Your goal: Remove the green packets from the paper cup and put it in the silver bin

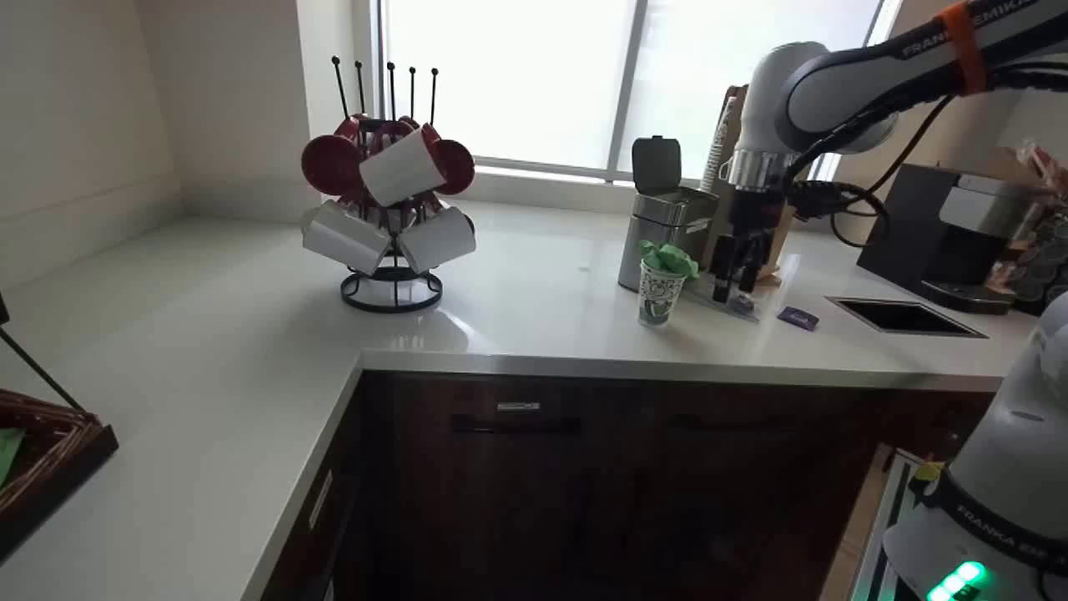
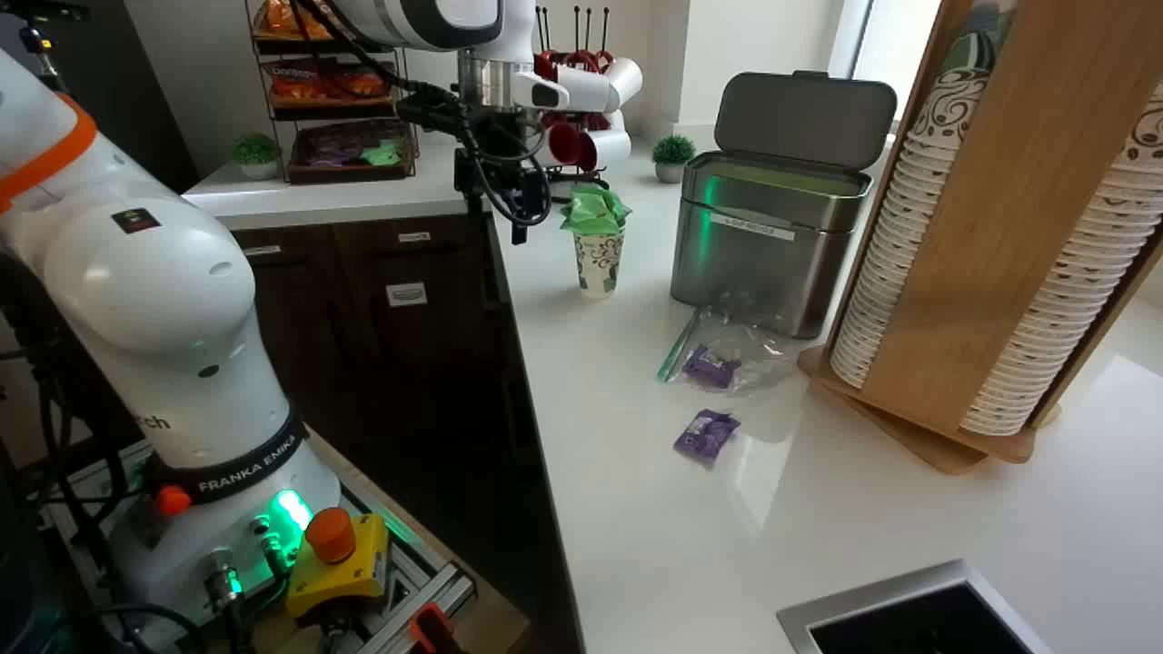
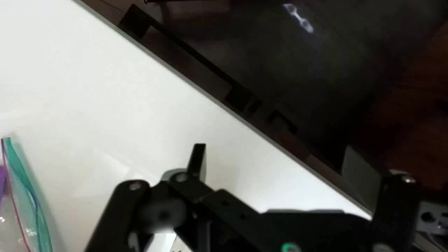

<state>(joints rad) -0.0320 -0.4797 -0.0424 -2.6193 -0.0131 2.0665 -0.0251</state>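
Crumpled green packets [image 1: 667, 257] stick out of the top of a patterned paper cup [image 1: 659, 296] upright on the counter. In an exterior view, the green packets [image 2: 593, 211] and the cup [image 2: 600, 265] stand before the silver bin [image 2: 763, 254], whose lid is up. The bin [image 1: 655, 238] is behind the cup in an exterior view. My gripper [image 3: 274, 154] is open and empty above the counter's front edge, beside the cup and not touching it. It shows in both exterior views [image 1: 734, 288] [image 2: 498, 213]. In the wrist view the green packets do not show.
A clear zip bag [image 2: 759, 359] with a purple packet lies by the bin; a loose purple packet [image 2: 707, 435] lies near it. A wooden cup holder [image 2: 1008, 227] stands beside the bin. A mug rack [image 1: 392, 209], a coffee machine [image 1: 934, 234] and a counter opening [image 1: 905, 317] are around.
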